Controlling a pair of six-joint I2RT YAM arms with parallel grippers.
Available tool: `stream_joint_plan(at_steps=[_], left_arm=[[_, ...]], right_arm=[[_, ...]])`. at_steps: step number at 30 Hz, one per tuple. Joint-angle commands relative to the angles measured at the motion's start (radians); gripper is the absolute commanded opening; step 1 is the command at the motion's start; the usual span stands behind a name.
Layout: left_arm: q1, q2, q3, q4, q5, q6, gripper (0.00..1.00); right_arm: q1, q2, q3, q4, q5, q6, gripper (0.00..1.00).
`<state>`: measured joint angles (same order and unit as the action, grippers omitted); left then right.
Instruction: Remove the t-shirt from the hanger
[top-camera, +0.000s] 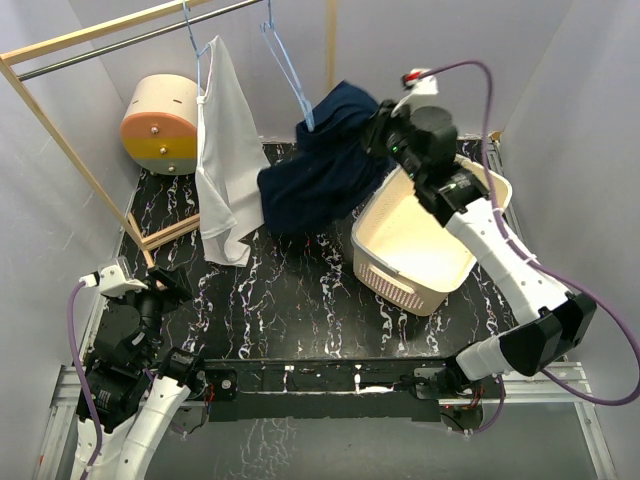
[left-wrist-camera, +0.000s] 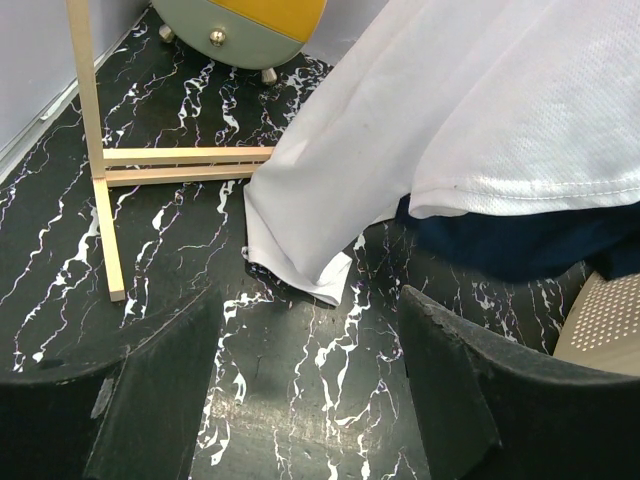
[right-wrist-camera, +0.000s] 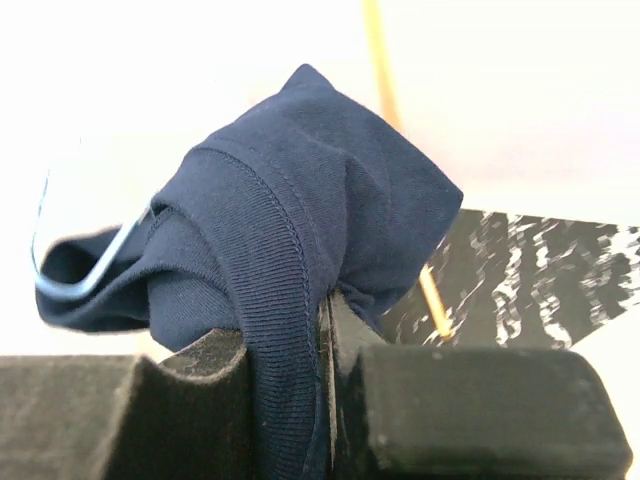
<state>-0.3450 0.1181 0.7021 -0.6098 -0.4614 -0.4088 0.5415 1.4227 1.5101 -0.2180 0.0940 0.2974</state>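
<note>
Jaws of right gripper (right-wrist-camera: 325, 345) pinch 1 navy t-shirt (right-wrist-camera: 300, 200); 2 hangers (top-camera: 288, 70) overhead.

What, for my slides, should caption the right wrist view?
Right gripper pinches the navy t-shirt, blue hanger showing inside.

A black, white-veined marble-look tabletop (top-camera: 300, 300) carries a cream perforated plastic laundry basket (top-camera: 385, 280) at 3 o'clock. At 11 o'clock sits a round cream-and-orange drum-shaped cabinet (top-camera: 160, 125). A pale wooden clothes rack (top-camera: 60, 140) runs from 9 to 12 o'clock. A white knit garment (top-camera: 225, 150) hangs beneath its rail, hem touching the tabletop.
</note>
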Motion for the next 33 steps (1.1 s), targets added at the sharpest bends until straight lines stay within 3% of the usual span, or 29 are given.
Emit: stream_joint_plan(at_steps=[1,6,10,22,27,33], left_arm=[[0.000,0.017,-0.005,0.002,-0.016,-0.002,0.69],[0.000,0.016,-0.006,0.002,-0.018,-0.004,0.69],[0.000,0.015,-0.005,0.001,-0.019,-0.004,0.69],[-0.001,0.025,-0.006,0.003,-0.013,-0.002,0.69],[0.000,0.024,-0.006,0.004,-0.011,0.000,0.69],[-0.001,0.029,-0.006,0.005,-0.008,0.001,0.69]], right_arm=[[-0.108,-0.048,0.163,0.032,0.033,0.046,0.08],[-0.129,-0.035,0.322,0.026,0.145,0.002,0.08],[-0.129,-0.056,0.352,0.031,0.236,-0.043,0.08],[-0.130,-0.318,0.195,0.169,0.498,-0.203,0.08],[-0.129,-0.380,0.111,0.173,0.540,-0.226,0.08],[-0.129,-0.383,-0.017,0.046,0.491,-0.157,0.08]])
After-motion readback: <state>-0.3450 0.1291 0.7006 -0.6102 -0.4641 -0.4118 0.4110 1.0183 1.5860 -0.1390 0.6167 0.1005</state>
